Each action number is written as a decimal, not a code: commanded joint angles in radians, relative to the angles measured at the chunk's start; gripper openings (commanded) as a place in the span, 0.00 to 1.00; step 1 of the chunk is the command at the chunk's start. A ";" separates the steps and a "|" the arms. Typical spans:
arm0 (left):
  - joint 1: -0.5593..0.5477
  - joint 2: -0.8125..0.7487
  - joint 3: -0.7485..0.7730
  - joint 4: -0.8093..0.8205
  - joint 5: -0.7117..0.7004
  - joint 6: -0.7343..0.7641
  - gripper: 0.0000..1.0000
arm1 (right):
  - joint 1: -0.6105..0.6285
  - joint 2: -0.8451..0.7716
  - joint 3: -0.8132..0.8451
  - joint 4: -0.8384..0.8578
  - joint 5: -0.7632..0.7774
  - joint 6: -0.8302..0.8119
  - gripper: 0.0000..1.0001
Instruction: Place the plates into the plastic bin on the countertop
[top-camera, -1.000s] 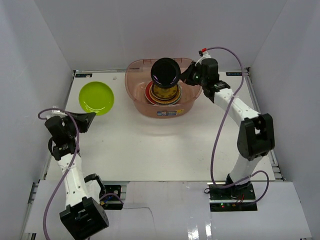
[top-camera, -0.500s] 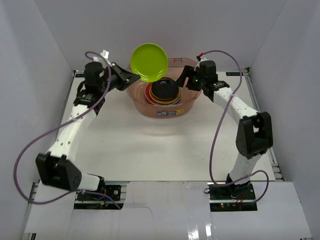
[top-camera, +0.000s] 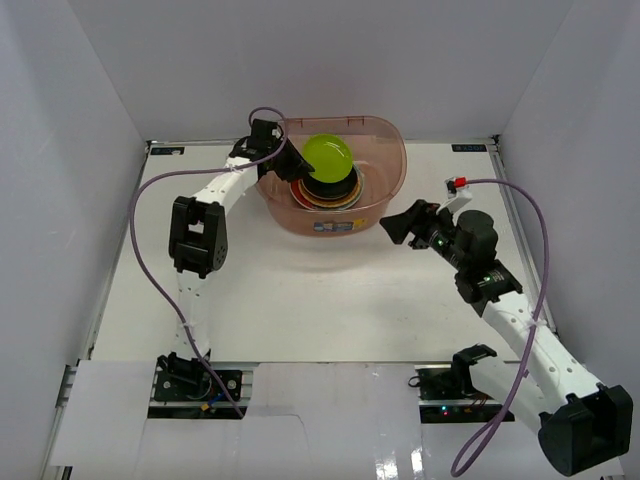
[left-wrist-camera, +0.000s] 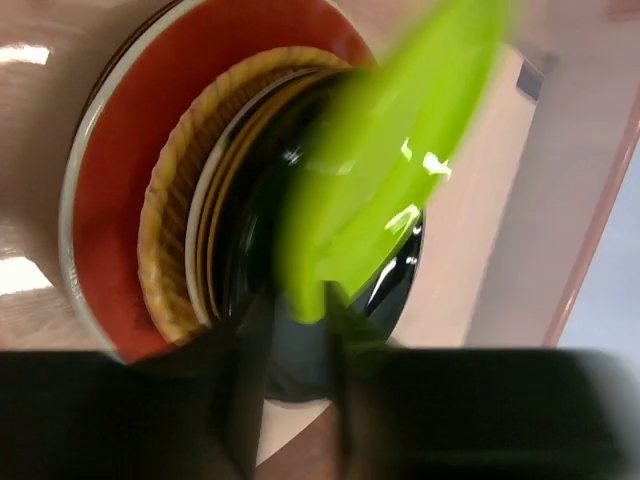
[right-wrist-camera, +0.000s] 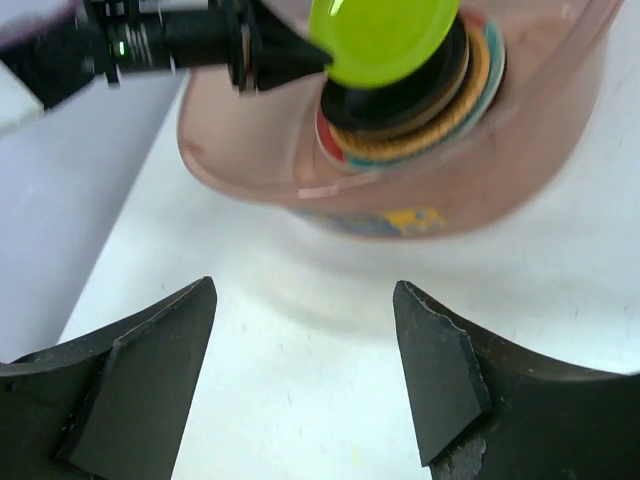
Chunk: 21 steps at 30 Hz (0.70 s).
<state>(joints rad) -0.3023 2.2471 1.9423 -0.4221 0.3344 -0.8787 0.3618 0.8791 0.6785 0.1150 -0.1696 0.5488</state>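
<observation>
The plastic bin (top-camera: 392, 150) stands at the back of the countertop (top-camera: 300, 290) and holds a stack of plates (top-camera: 310, 196). In the left wrist view that stack shows a red plate (left-wrist-camera: 110, 210), a woven tan one (left-wrist-camera: 170, 250) and a glossy black one (left-wrist-camera: 392, 290) on top. A lime green plate (top-camera: 328, 155) hangs tilted and blurred just over the stack. Its rim sits loosely between the parted fingers of my left gripper (top-camera: 297, 165), with a gap on one side. My right gripper (top-camera: 393, 225) is open and empty, over the countertop to the right of the bin's front.
White walls close in the countertop on three sides. My left arm (top-camera: 195, 225) stretches along the left side up to the bin's left rim. A purple cable (top-camera: 530, 215) loops above my right arm. The bin's front wall carries a yellow label (right-wrist-camera: 405, 218).
The left arm has lowered the lime green plate from above the bin's rim onto the stack, and its fingers have parted. The right arm has drawn back from the bin toward the near right.
</observation>
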 joint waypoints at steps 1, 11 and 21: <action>-0.003 -0.021 0.124 -0.029 0.067 0.014 0.43 | 0.032 -0.051 -0.016 -0.049 -0.004 -0.007 0.79; -0.066 -0.585 -0.075 -0.049 0.008 0.182 0.98 | 0.039 -0.184 -0.039 -0.199 0.015 -0.032 0.90; -0.118 -1.435 -0.831 -0.029 -0.038 0.271 0.98 | 0.045 -0.408 0.085 -0.478 0.154 -0.147 0.90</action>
<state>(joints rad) -0.4297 0.8917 1.2533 -0.3889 0.3389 -0.6487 0.4007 0.5152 0.6815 -0.2642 -0.0776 0.4747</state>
